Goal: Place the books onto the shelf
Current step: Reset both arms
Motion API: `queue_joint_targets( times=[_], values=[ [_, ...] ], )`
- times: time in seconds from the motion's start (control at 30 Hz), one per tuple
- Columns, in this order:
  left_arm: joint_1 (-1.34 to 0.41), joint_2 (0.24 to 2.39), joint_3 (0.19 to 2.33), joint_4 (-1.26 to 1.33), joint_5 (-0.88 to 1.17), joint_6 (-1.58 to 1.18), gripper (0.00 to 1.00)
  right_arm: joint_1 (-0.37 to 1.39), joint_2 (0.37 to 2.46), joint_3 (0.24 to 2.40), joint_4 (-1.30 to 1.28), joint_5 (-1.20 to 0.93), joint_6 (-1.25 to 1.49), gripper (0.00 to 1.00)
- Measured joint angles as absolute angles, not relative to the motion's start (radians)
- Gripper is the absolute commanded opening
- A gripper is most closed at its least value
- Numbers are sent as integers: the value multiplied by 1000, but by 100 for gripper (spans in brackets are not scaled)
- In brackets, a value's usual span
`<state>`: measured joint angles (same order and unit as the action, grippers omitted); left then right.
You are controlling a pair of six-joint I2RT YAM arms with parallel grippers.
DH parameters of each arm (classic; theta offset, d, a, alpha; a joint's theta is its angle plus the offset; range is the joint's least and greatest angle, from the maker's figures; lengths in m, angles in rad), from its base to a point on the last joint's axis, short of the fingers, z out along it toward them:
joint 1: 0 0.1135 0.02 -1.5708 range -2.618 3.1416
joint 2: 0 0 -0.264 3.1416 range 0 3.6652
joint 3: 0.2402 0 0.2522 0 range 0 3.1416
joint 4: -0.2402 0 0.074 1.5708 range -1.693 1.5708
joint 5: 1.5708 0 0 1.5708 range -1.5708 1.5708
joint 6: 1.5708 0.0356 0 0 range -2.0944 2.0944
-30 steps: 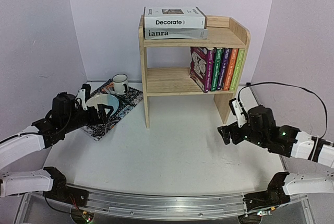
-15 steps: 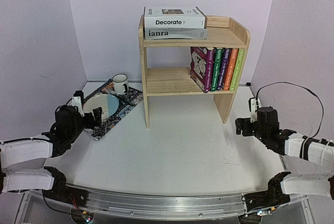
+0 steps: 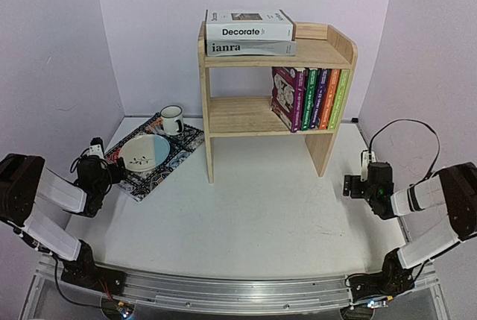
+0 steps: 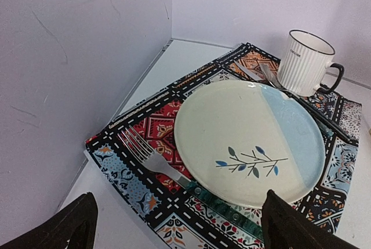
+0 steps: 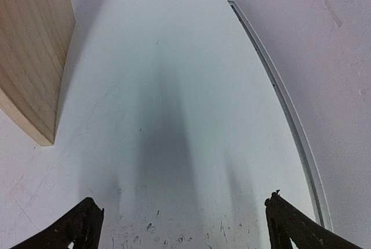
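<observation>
The pine shelf (image 3: 240, 116) stands at the back middle of the table. On its top lie the white "Decorate" book (image 3: 250, 31) and, under it, the grey-white "ianra" book (image 3: 246, 48). Several colourful paperbacks (image 3: 309, 98) stand upright at the right end of the lower tier. My left gripper (image 3: 110, 173) is low at the far left, open and empty, over the placemat's near edge (image 4: 179, 226). My right gripper (image 3: 356, 186) is low at the far right, open and empty above bare table (image 5: 181, 220). The shelf's right side panel (image 5: 35, 57) shows at the left of the right wrist view.
A patterned placemat (image 3: 182, 147) left of the shelf carries a plate (image 4: 249, 139), a white ribbed mug (image 4: 304, 63) and a fork (image 4: 156, 165). Purple walls close in on the left, back and right. A black cable (image 3: 406, 130) loops above the right arm.
Both arms have drawn back and outward toward the table's sides and folded low. Both grippers stayed open. The books and shelf have not moved.
</observation>
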<state>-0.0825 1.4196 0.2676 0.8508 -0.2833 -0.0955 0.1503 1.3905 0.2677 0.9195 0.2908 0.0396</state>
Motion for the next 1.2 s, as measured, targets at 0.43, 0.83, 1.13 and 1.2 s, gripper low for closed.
queue_joint_targets(
  times=[0.43, 0.83, 1.13, 1.2],
  values=[
    [-45, 1651, 242, 1168, -141, -2, 100, 101, 1651, 240, 1197, 156, 19, 98],
    [-40, 1660, 278, 1159, -79, 28, 100, 101, 1655, 279, 1191, 150, 18, 98],
    [-33, 1661, 279, 1157, -111, 21, 100, 101, 1655, 279, 1190, 150, 18, 98],
    [-33, 1662, 280, 1153, -116, 20, 100, 101, 1655, 279, 1190, 150, 18, 98]
  ],
)
